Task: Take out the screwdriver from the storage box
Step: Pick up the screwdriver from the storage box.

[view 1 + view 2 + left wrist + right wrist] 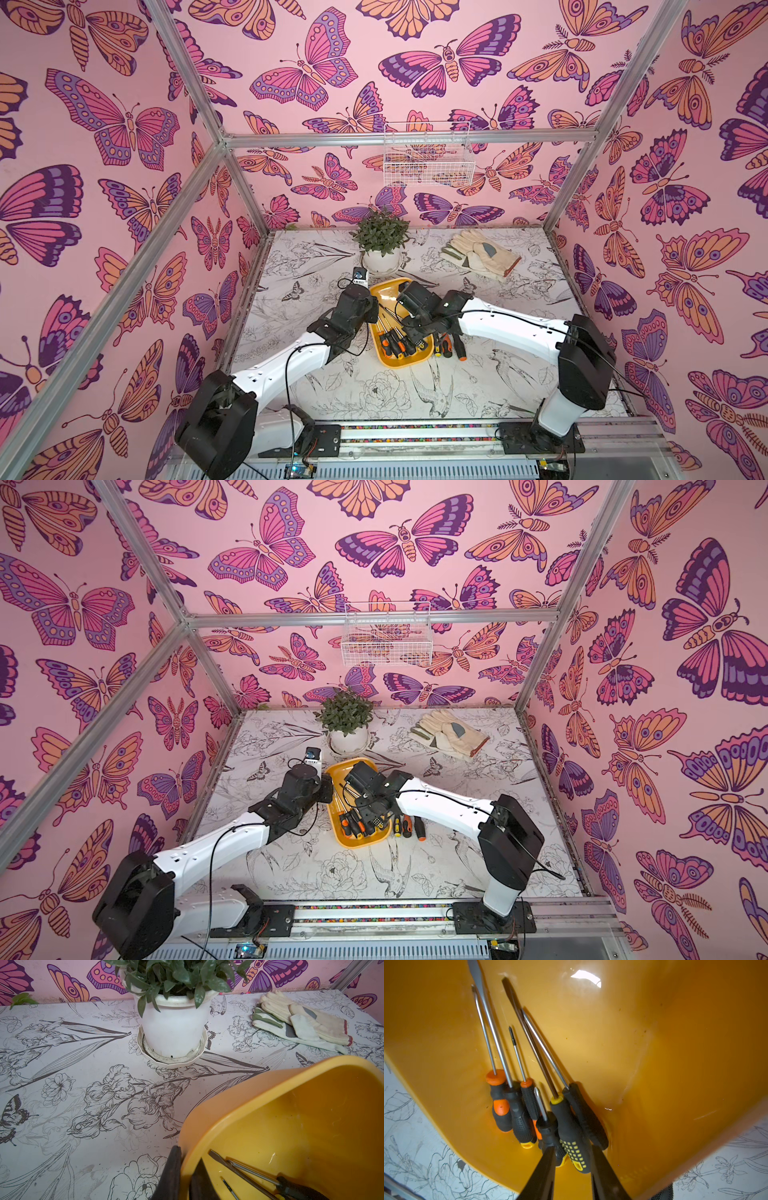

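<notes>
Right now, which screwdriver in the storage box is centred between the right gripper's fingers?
The yellow-dotted black-handled screwdriver with the yellow collar, straddled by the right gripper. Its neighbours have orange-accented or plain black handles, without yellow dots.

A yellow storage box (336, 781) sits mid-table with screwdrivers (353, 827) heaped at its near end; three loose screwdrivers (409, 827) lie just beside it. The left arm (216, 845) reaches the box's rim while the right arm (440, 808) leans over the heap. Behind are a potted plant (347, 725) and gloves (451, 735).
</notes>
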